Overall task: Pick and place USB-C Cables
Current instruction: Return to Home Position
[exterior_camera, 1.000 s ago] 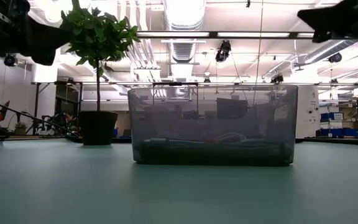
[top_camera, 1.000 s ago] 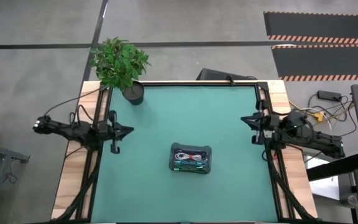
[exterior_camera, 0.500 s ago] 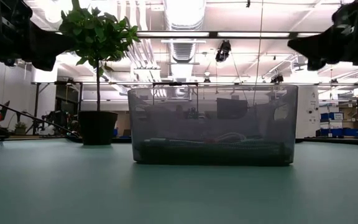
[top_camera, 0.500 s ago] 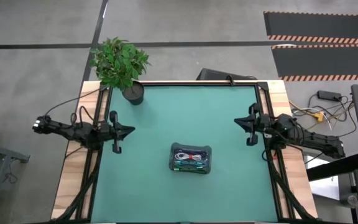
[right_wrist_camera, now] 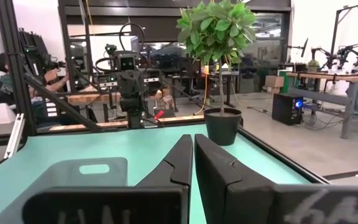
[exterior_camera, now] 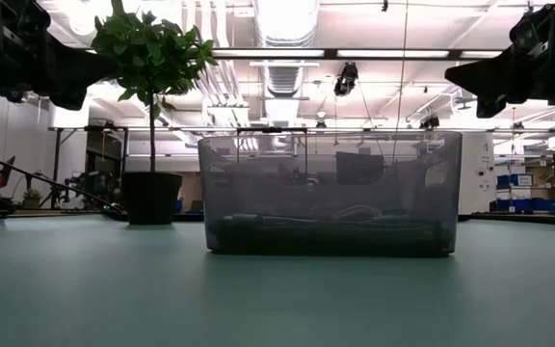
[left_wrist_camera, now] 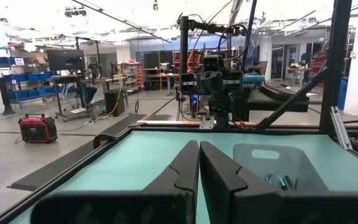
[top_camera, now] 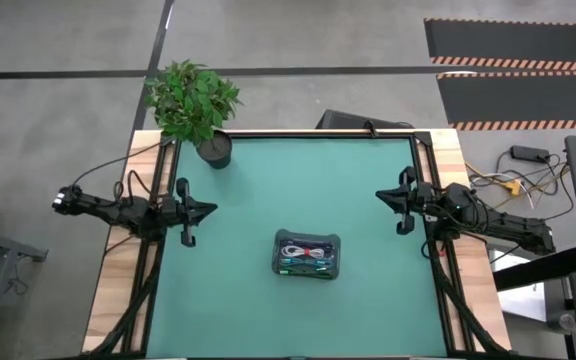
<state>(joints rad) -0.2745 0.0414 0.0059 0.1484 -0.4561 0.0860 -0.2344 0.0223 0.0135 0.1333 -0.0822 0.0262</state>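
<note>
A grey translucent tray (top_camera: 307, 256) stands on the green table near its middle, toward the near edge. In it lie the cable bundles: a white one with red (top_camera: 303, 248) and a green one (top_camera: 303, 266); others I cannot tell apart. The tray also shows in the low view (exterior_camera: 330, 193). My left gripper (top_camera: 211, 209) is shut and empty, raised at the table's left side. My right gripper (top_camera: 380, 195) is shut and empty, raised at the table's right side. In the left wrist view the tray (left_wrist_camera: 278, 168) shows cable ends (left_wrist_camera: 281, 182).
A potted plant (top_camera: 196, 105) stands at the table's far left corner. Black frame rails run along the table's edges (top_camera: 423, 170). A person (right_wrist_camera: 8, 68) sits in the room beyond the table. Bare green mat (top_camera: 298, 180) lies between the two grippers.
My right gripper has moved from the table's right edge a little toward the left, over the mat, and has come lower in the low view. The left arm and the tray have kept still.
</note>
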